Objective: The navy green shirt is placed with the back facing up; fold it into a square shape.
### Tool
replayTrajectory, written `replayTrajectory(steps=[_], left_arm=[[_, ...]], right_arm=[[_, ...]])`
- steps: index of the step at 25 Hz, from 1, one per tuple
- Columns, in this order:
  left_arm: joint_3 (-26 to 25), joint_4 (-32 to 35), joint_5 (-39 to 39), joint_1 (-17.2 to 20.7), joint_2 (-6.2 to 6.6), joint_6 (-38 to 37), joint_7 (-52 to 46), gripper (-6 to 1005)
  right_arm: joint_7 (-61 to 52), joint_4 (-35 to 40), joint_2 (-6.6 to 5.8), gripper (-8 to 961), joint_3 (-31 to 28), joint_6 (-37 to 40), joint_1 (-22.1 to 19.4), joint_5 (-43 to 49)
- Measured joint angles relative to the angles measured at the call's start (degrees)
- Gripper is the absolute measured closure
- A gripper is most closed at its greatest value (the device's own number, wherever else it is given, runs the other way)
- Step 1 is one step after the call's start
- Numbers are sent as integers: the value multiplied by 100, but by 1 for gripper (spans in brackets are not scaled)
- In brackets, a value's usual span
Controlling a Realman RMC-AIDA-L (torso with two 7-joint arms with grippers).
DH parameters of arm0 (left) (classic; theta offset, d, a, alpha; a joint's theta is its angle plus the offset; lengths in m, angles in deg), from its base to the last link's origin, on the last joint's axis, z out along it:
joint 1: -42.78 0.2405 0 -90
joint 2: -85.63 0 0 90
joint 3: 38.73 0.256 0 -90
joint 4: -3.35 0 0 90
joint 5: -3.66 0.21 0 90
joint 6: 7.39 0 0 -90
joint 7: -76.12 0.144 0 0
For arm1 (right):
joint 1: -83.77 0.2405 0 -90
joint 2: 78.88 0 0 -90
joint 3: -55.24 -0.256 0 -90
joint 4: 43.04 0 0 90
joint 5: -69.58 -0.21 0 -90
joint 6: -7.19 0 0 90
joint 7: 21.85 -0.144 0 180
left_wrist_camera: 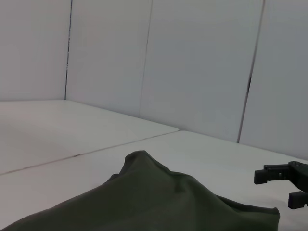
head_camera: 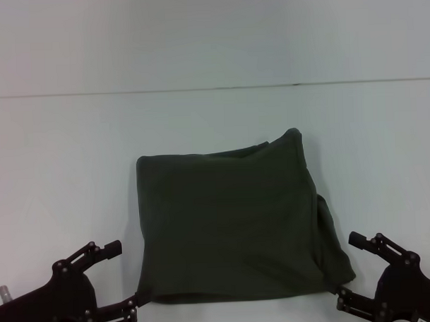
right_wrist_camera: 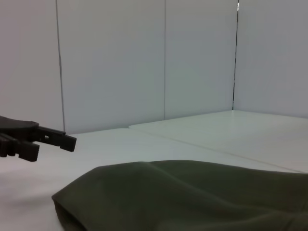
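Nearly square: navy green shirt (head_camera: 235, 224) folded, apparently finished.
Left gripper (head_camera: 119, 277) at 7 o'clock, right gripper (head_camera: 351, 269) at 5 o'clock, both spread wide, empty; withdraw without snagging hem.

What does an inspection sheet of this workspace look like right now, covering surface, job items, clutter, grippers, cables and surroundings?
Surface: white table, a seam line across the far part.
Job's things: navy green shirt folded into a rough square, plain side up, right edge bunched.
Clutter: nothing seen.
Grippers: left gripper open beside the shirt's near left corner; right gripper open beside its near right corner; neither holds cloth.
Cables: nothing seen.
Surroundings: white panelled walls.
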Motion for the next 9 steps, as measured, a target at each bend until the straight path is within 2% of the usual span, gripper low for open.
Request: replayTrajectory(steps=[9], left_arm=[[-22,-8,-29,-4,0,21,-1,49]], right_arm=[[0,-9,-2,54,11,-14,115,-1]])
